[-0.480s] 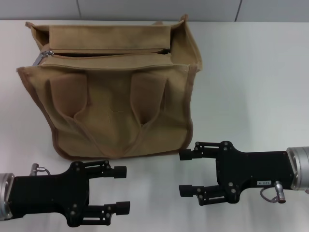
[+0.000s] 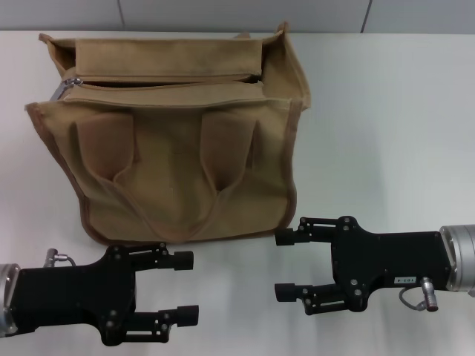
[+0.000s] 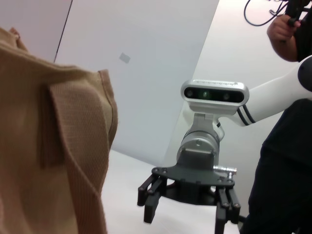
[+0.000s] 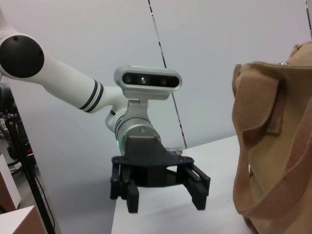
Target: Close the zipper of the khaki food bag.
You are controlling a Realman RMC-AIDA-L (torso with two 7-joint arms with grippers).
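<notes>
The khaki food bag (image 2: 178, 170) stands on the white table at the back left, its two handles hanging down the front face. Its zipper (image 2: 163, 82) runs along the top panel and gapes open, with the silver pull tab (image 2: 71, 81) at the bag's left end. My left gripper (image 2: 189, 288) is open and empty, low in front of the bag's left part. My right gripper (image 2: 283, 265) is open and empty just in front of the bag's front right corner. The left wrist view shows the bag's side (image 3: 58, 161) and the right gripper (image 3: 187, 209). The right wrist view shows the bag (image 4: 273, 146) and the left gripper (image 4: 161, 192).
The white table (image 2: 386, 126) stretches to the right of the bag. A grey wall (image 2: 237, 15) runs behind the table's far edge. A person in dark clothes (image 3: 287, 161) stands beyond the right arm in the left wrist view.
The left gripper has edged very slightly toward the bag. The right gripper and the bag have not moved.
</notes>
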